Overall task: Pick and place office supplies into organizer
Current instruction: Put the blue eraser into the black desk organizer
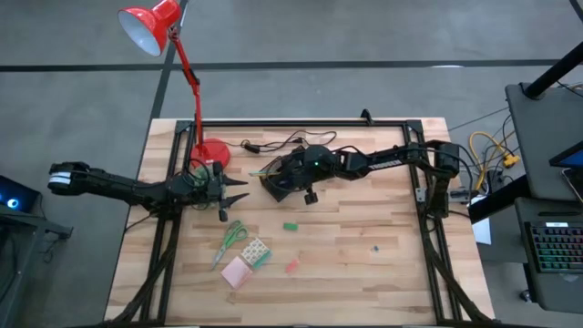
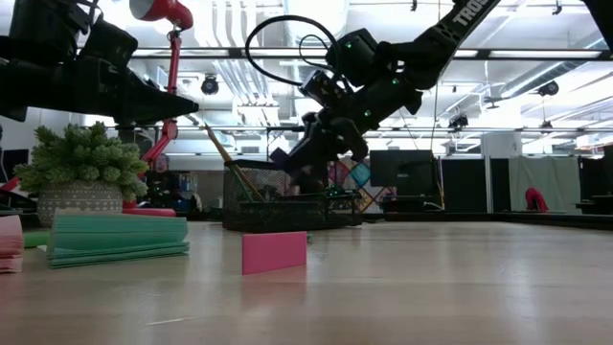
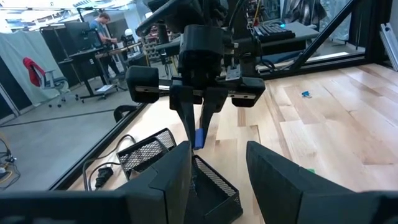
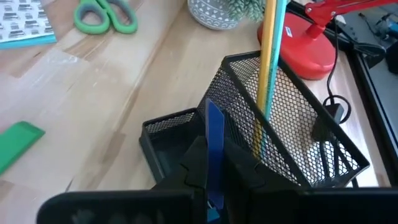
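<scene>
We saw the right gripper (image 4: 214, 163) clamped on a thin blue piece (image 4: 214, 134), held just above the black mesh organizer (image 4: 261, 118), where a yellow pencil (image 4: 268, 56) already stood in the tall compartment. The left gripper (image 1: 239, 198) waited beside the organizer, fingers apart and empty. We judged the task barely begun: scissors (image 1: 231, 239), patterned block (image 1: 256, 251), pink pad (image 1: 236, 271) and green piece (image 1: 290, 226) lay on the table near the organizer.

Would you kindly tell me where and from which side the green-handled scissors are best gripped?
Take the green-handled scissors from straight above, across the narrow closed blades just past the handle loops. They lie flat and apart from the patterned block, so a top-down tool can close across that slim neck; the loops look too wide.
</scene>
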You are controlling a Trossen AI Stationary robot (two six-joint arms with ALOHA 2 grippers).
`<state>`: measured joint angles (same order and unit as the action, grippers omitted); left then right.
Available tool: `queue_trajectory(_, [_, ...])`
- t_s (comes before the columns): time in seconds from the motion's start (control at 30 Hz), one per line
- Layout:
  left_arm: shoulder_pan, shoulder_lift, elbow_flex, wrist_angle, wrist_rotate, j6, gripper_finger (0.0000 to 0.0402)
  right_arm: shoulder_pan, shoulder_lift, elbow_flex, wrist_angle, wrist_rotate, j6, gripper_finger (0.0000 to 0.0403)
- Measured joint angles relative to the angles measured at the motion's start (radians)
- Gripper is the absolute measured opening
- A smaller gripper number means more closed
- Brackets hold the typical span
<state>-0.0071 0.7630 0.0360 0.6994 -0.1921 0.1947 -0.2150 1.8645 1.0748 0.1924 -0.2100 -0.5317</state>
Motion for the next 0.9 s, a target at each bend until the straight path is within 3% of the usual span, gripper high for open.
queue_trajectory(0.9, [0.000,0.000,0.000,0.000,-0.002,0.003,0.0142,-0.006,0.002,-0.013,0.074,-0.010,0.041,0.0018])
